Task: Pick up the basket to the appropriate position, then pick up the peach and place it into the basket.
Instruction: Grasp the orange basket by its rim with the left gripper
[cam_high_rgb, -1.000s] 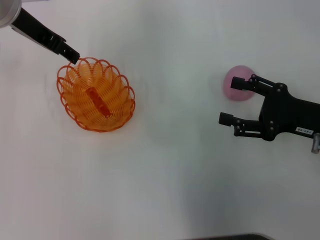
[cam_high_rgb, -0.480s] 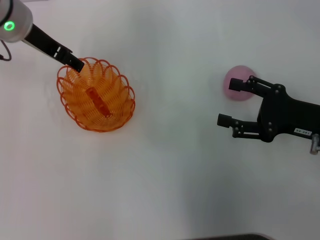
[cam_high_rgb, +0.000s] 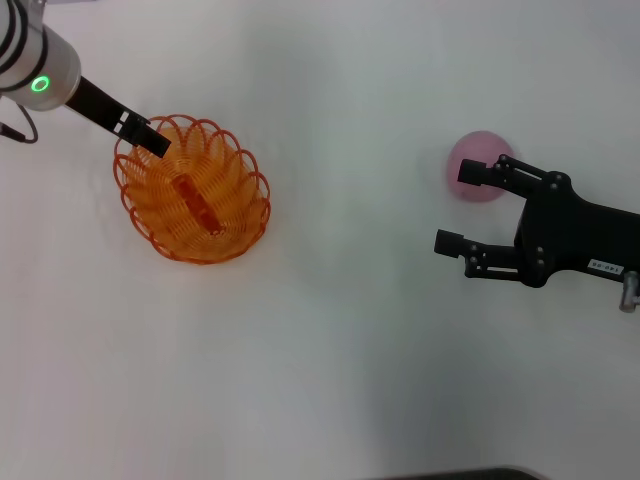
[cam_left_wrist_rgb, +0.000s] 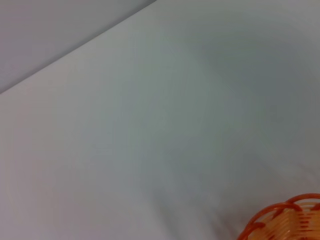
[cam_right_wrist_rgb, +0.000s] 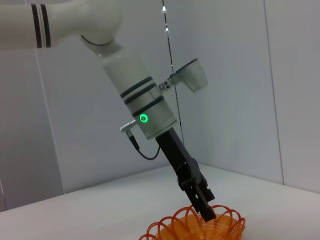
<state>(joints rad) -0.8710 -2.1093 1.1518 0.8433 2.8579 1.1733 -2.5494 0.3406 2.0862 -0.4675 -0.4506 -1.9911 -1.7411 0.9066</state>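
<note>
The orange wire basket stands on the white table at the left; its rim also shows in the left wrist view and the right wrist view. My left gripper reaches down at the basket's far left rim, its tip over the rim loops; it also shows in the right wrist view. The pink peach lies at the right. My right gripper is open and empty, level with the table, its far finger above the peach and the peach outside the gap.
The white table spreads around both things. A dark edge shows at the table's front. A grey wall stands behind the left arm in the right wrist view.
My left arm has come down and in, so its tip has moved from just outside the basket's far left rim to over it. The right gripper has barely shifted.
</note>
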